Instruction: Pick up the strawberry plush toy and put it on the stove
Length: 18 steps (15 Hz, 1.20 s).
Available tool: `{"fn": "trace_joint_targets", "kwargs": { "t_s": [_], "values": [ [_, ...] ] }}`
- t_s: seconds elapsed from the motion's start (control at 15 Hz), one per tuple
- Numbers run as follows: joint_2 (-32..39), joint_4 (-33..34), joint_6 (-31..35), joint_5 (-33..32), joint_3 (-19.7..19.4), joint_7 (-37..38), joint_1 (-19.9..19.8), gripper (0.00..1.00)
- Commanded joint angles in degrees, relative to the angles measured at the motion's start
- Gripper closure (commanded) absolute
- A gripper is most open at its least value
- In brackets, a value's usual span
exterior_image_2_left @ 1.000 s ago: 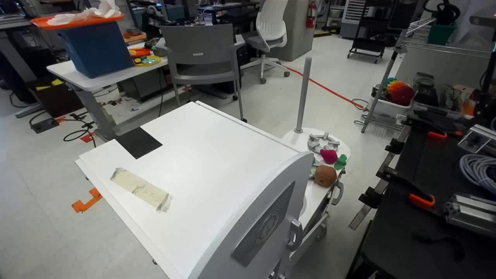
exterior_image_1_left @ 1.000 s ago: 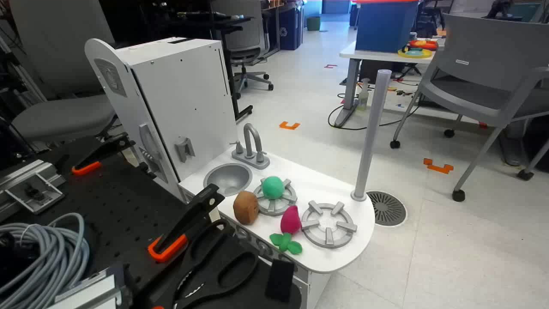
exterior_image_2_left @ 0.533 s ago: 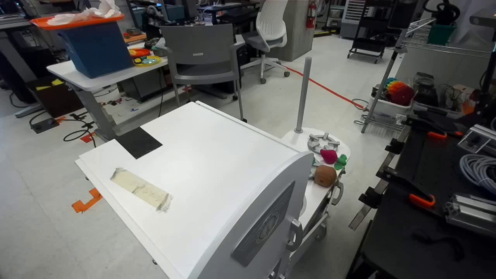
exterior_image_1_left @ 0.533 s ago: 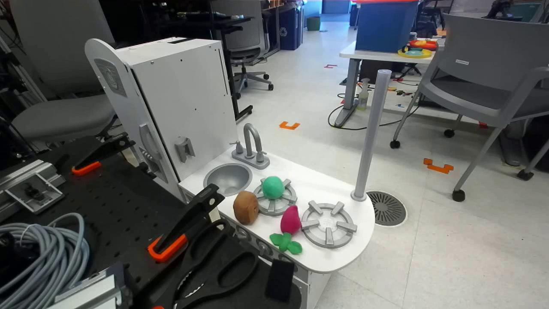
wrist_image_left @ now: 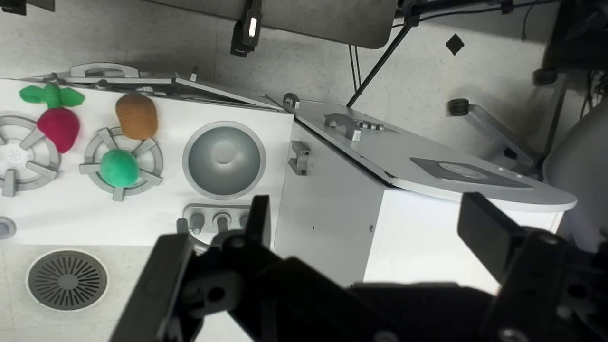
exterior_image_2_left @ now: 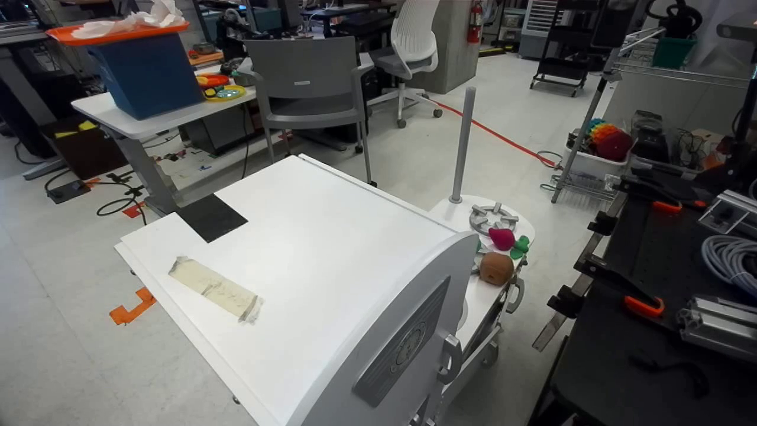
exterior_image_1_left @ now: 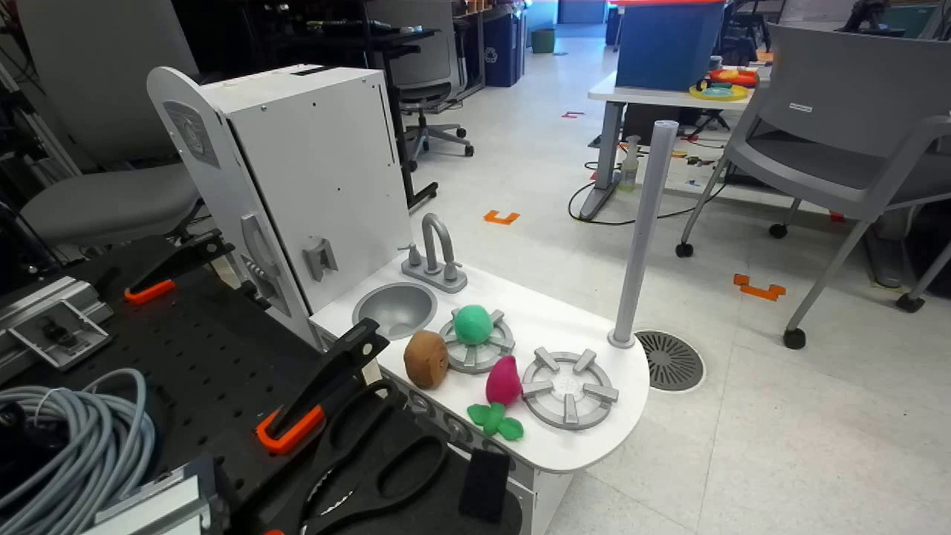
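In an exterior view, find the strawberry plush toy (exterior_image_1_left: 504,384) on the counter (exterior_image_1_left: 551,327) beside the stove burner (exterior_image_1_left: 570,407), hard to tell if touching; plan a short carry. In an exterior view, mind the brown plush (exterior_image_2_left: 496,269) near it. In the wrist view, see the gripper (wrist_image_left: 368,218) parted, holding nothing; aim for the body (wrist_image_left: 60,127), not leaves (wrist_image_left: 52,96).

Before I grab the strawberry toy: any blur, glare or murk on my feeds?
Wrist view: the gripper looks out of focus, the cabinet top washed out white, the strawberry toy fairly clear. In an exterior view, detail fades on the black table.
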Motion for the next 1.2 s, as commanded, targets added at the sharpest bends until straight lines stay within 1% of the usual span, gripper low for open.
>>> {"fn": "trace_joint_targets", "kwargs": {
  "t_s": [0.0, 0.2, 0.33, 0.4, 0.53, 0.6, 0.73, 0.87, 1.0, 1.13],
  "values": [
    [4.34, -0.30, 2.64, -2.80, 0.01, -0.57, -3.49, 0.00],
    [9.53, -0.76, 6.62, -7.07, -1.43, -2.02, -7.05, 0.00],
    [14.55, -0.42, 11.09, -10.19, -2.79, -3.92, -9.60, 0.00],
    [18.14, 0.45, 13.18, -12.01, -3.58, -5.01, -10.94, 0.00],
    [23.86, 1.69, 17.65, -15.33, -4.53, -6.03, -12.84, 0.00],
    [27.00, 2.41, 20.03, -17.55, -5.01, -6.18, -13.57, 0.00],
    [33.45, 4.15, 25.68, -23.98, -6.63, -4.73, -14.22, 0.00],
    [40.16, 7.11, 29.40, -28.42, -8.46, -3.97, -14.50, 0.00],
    [46.67, 10.35, 34.06, -30.20, -9.40, -4.80, -15.30, 0.00],
    [52.62, 13.85, 38.44, -30.17, -9.28, -5.46, -16.46, 0.00]
  ]
}}
